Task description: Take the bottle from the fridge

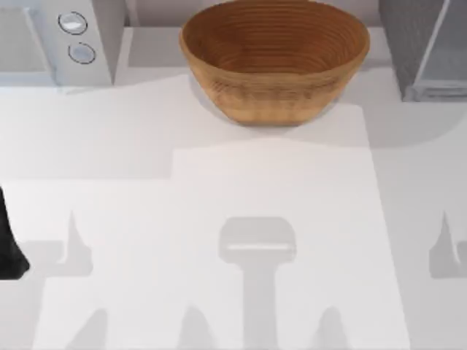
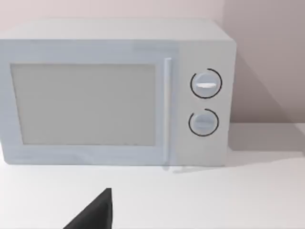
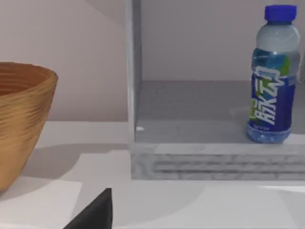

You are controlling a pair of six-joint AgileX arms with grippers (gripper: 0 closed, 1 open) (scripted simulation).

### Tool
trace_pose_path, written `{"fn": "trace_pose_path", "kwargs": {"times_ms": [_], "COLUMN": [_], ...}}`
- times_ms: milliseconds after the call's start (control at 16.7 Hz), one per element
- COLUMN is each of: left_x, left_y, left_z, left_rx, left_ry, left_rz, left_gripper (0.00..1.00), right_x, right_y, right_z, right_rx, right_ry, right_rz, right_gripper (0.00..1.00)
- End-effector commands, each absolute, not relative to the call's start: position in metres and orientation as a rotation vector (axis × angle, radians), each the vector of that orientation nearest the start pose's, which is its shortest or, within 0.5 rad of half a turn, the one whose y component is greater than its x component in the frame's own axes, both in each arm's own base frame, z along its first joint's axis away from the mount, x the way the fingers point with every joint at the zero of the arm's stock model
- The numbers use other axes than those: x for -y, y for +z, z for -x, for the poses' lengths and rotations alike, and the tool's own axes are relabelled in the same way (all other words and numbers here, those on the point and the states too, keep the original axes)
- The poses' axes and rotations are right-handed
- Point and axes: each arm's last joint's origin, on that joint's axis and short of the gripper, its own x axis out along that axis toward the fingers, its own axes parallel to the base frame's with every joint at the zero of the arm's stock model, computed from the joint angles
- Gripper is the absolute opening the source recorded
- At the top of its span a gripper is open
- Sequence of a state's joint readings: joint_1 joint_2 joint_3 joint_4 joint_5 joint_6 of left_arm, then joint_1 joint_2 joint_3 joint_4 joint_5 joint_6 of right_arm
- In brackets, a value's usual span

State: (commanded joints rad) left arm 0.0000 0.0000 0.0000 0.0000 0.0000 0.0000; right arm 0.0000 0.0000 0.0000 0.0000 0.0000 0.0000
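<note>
Bottle [image 3: 269,76] stood upright inside the open fridge [image 3: 200,157], at the worktop's [image 1: 219,182] far right corner. Right gripper [image 3: 95,212] faced it from outside; claw apart or together, could not tell, and the same went for the idle left gripper [image 2: 95,212] facing the microwave [image 2: 114,95]. The smart play was to enter level, clasp the body below the cap [image 3: 280,12] and draw straight out. Count was one bottle, one fridge, one wooden bowl [image 1: 273,58], one microwave, two knobs [image 2: 206,84]

Fridge [image 3: 190,157] front open; bottle [image 3: 269,76] stands unblocked on shelf; bowl [image 3: 21,119] beside fridge.
</note>
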Motion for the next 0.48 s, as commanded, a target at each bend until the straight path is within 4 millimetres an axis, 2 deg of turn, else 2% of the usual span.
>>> {"fn": "trace_pose_path", "kwargs": {"times_ms": [240, 480], "left_x": [0.001, 0.001], "left_y": [0.160, 0.160], "left_z": [-0.106, -0.106], "left_rx": [0.000, 0.000], "left_ry": [0.000, 0.000], "left_rz": [0.000, 0.000], "left_gripper": [1.00, 1.00], "right_x": [0.002, 0.007], "right_y": [0.162, 0.174], "right_z": [-0.107, -0.118], "right_rx": [0.005, 0.033], "right_ry": [0.002, 0.006], "right_rz": [0.000, 0.005], "right_gripper": [1.00, 1.00]}}
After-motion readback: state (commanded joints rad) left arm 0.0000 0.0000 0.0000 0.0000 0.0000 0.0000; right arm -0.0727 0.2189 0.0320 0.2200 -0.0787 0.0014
